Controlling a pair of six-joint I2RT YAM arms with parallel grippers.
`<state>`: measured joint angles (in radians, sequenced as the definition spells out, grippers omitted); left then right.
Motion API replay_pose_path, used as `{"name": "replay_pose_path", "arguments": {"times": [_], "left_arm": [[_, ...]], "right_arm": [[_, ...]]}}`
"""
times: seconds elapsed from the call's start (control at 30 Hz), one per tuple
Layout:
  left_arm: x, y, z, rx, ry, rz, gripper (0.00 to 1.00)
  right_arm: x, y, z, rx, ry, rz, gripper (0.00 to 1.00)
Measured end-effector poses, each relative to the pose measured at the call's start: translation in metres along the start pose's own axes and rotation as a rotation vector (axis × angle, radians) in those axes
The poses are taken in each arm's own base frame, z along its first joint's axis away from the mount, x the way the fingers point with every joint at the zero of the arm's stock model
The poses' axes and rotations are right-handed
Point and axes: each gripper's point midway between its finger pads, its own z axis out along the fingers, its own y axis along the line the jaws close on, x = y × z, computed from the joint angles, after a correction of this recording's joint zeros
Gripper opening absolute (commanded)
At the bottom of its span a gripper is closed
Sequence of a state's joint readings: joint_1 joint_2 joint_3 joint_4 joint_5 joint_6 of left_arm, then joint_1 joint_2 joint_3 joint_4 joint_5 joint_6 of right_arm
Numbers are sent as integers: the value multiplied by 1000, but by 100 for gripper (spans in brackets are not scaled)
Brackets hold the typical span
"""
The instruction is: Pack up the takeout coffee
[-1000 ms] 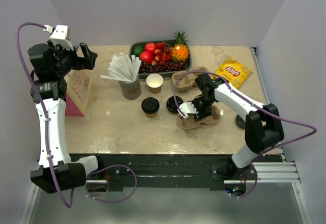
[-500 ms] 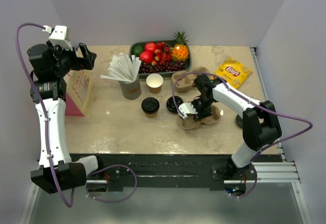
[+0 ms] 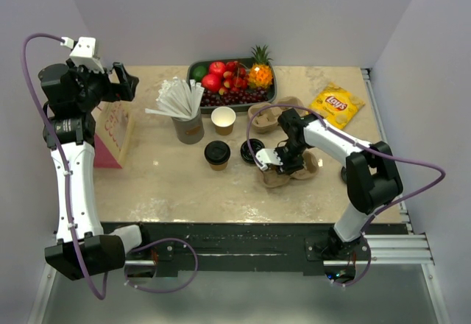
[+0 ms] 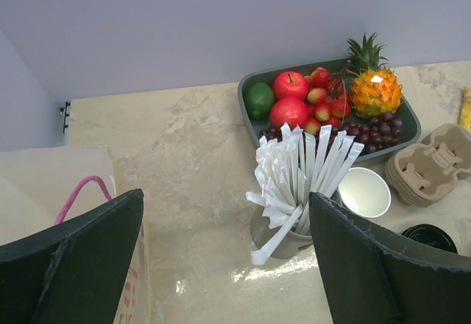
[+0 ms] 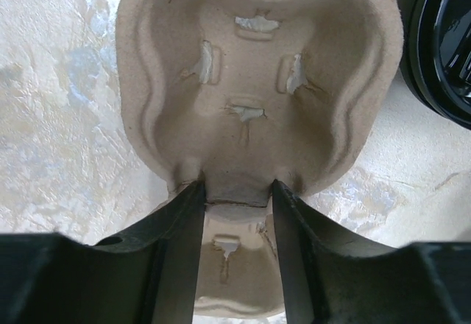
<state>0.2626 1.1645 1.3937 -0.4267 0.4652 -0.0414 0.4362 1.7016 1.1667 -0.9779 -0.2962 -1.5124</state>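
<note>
The takeout coffee [image 3: 217,152], a brown paper cup with a black lid, stands mid-table in the top view, apart from both grippers. To its right my right gripper [image 3: 283,158] points down on a pulp cup carrier [image 3: 274,179]. In the right wrist view the gripper [image 5: 237,191] has both fingers pressed against the narrow middle ridge of the carrier [image 5: 257,66]. My left gripper [image 3: 125,81] hangs high at the far left, wide open and empty [image 4: 226,195], above a paper bag [image 3: 114,129].
A loose black lid [image 3: 252,149] lies between the coffee and the carrier, at the right edge of the right wrist view [image 5: 441,51]. A cup of wrapped straws [image 3: 188,114], a lidless cup [image 3: 223,120], stacked carriers [image 3: 268,114], a fruit tray [image 3: 190,70] and a chip bag [image 3: 337,104] stand behind.
The right gripper has narrowed onto the carrier's middle ridge and the arm has shifted slightly left. The left arm has not moved.
</note>
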Motion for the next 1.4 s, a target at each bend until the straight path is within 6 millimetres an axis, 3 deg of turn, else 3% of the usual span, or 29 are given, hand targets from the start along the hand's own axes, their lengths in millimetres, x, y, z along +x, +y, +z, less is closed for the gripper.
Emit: {"name": "replay_pose_path", "arguments": {"times": [0.1,0.37,0.43,0.5,0.57,0.67,0.77,0.9,1.03,1.1,1.13,1.23,1.4], "left_arm": [[0,0,0,1,0,0,98],[-9,-7,-3,32,-14,4,96],[-34,-5,-7,15,-54,40,98],[-71,4,-16,-54,-114,113,99],[-119,23,-35,-194,-201,234,99],[-169,46,-76,-413,-273,386,100],[-181,72,-104,-609,-233,473,100],[-150,120,-118,-818,-15,504,99],[-84,177,-102,-877,278,450,94],[-49,195,-89,-857,406,412,90],[-28,201,-79,-821,477,386,89],[-2,204,-64,-756,544,332,88],[13,195,-48,-673,540,251,86]], "right_arm": [[0,-1,0,7,2,11,28],[0,0,-5,24,12,55,26],[-2,-1,-14,54,11,70,26],[-7,-5,-27,98,5,87,26],[-11,-10,-41,145,-3,101,26],[-19,-20,-62,220,-19,130,26],[-24,-24,-73,258,-32,162,26],[-27,-30,-77,272,-48,217,26],[-33,-46,-79,273,-78,263,26],[-35,-53,-80,276,-85,278,26],[-37,-56,-80,276,-89,283,26],[-40,-62,-82,281,-98,295,26],[-46,-61,-81,275,-116,320,26]]}}
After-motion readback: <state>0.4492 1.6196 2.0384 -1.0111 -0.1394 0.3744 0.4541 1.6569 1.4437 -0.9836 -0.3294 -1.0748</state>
